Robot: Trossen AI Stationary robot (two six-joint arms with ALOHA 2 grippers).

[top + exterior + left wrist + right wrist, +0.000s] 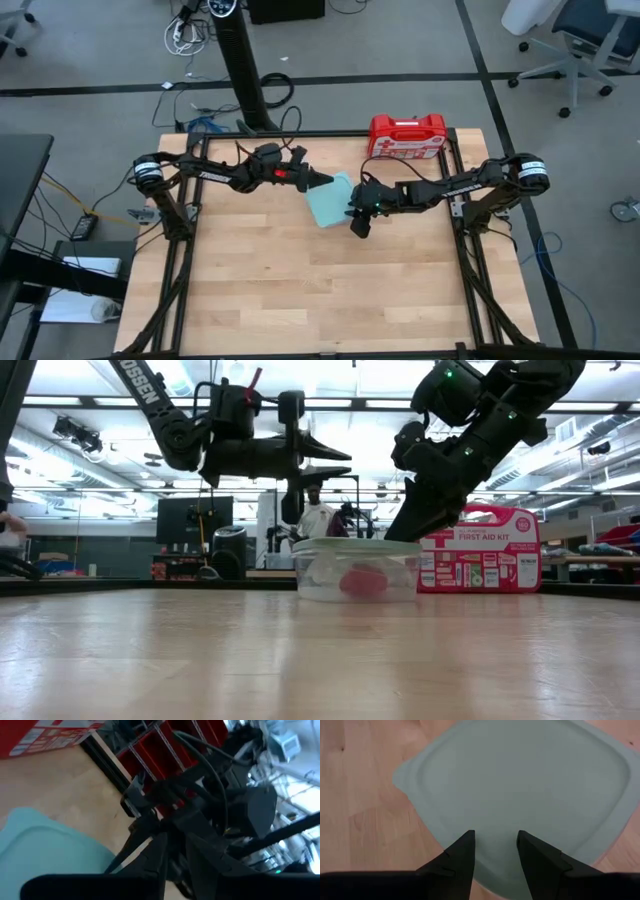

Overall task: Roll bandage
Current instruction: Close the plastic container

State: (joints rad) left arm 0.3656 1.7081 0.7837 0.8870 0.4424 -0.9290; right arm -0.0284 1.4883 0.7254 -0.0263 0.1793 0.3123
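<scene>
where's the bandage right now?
Low view: the bandage sits inside the lidded container, left of the first-aid case. High view hides it under the pale blue lid, mid-table between both grippers.

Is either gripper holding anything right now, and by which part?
Nothing is held. The right gripper hangs open over the pale blue plastic container lid; the left gripper hovers empty above it.

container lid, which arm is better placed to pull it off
Right, probably: the right gripper hangs open just over the pale blue lid near its edge, while the left gripper hovers higher at the other side.
</scene>
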